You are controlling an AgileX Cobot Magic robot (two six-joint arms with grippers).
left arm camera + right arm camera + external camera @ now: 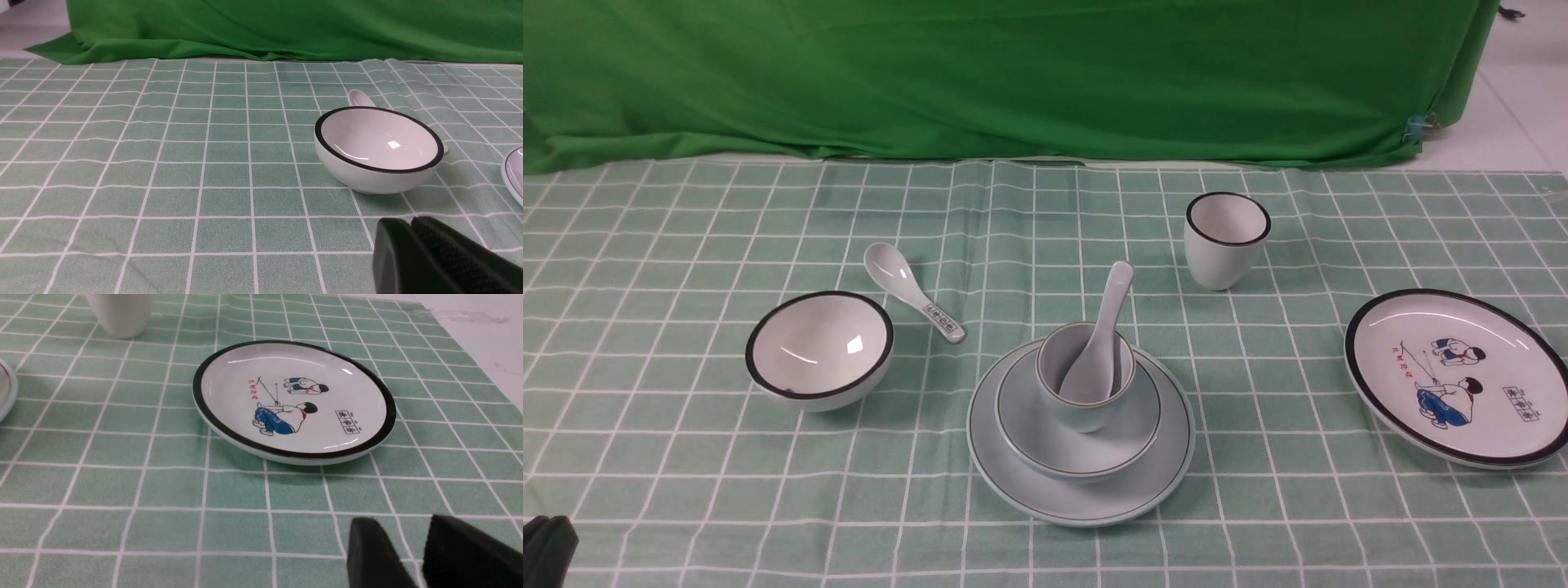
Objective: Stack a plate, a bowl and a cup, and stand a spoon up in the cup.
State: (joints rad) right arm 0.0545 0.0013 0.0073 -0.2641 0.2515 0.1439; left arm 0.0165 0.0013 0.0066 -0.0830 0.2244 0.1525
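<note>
Front view: the stack is built, centre of the surface [1258, 490], both claws clear of it.
Plate [1081, 500] carries bowl [1078, 447], bowl carries cup [1085, 410], and the spoon [1099, 343] stands in the cup, its handle leaning up and away towards the backdrop. Left claw [411, 223] sits closed and empty, low on the near left beside the black-rimmed bowl [378, 149], so the stack lies forward and to its right. Right claw [402, 543] hangs part-open, holding nothing, by the cartoon plate [294, 401]; the stack lies to its left. Neither looks clearly nearer, and I judge no reach remains.
</note>
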